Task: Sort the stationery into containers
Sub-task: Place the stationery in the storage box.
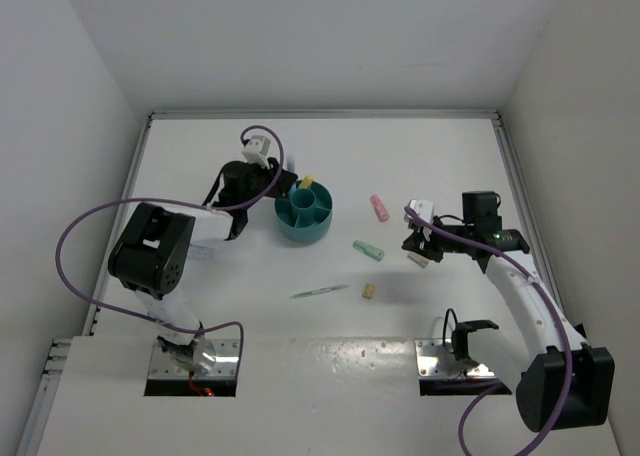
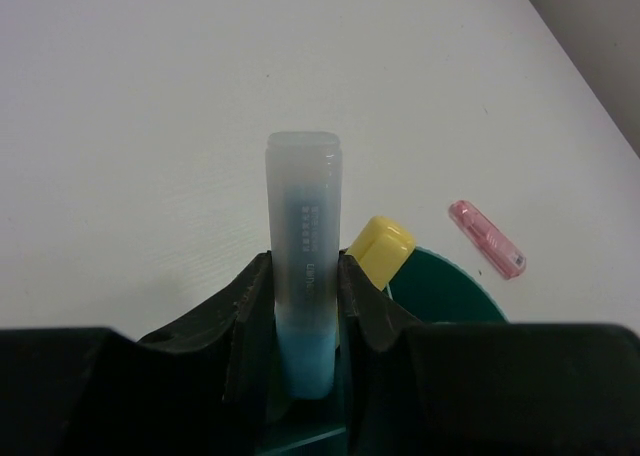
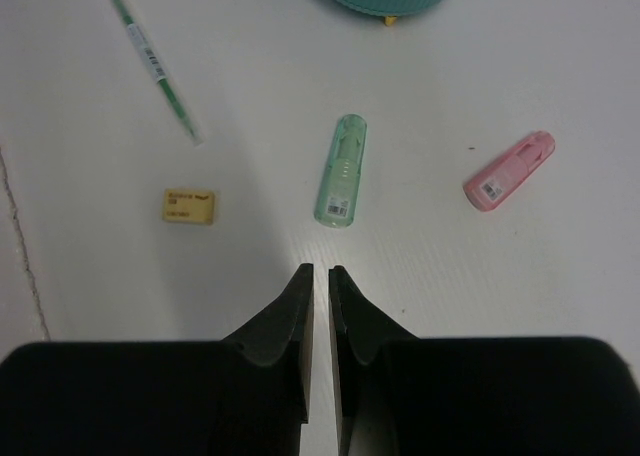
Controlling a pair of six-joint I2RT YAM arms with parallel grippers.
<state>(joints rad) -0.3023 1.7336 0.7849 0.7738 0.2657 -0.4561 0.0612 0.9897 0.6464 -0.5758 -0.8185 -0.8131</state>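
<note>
Your translucent blue-ended plastic tube point(image 2: 303, 196) stands upright, pinched in the left gripper point(image 2: 303, 276) just above the round teal plastic organiser point(image 2: 445, 296), beside a stubby yellow stick point(image 2: 380, 248) lodged there; likely it's held so for dropping in. Your right gripper point(image 3: 317, 276) is almost closed, empty, near the mint-green stick point(image 3: 341, 171).

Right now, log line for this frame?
left gripper: shut on blue tube, by organiser | right gripper: shut, empty | loose: pink stick, mint stick, pen, tan block
</note>
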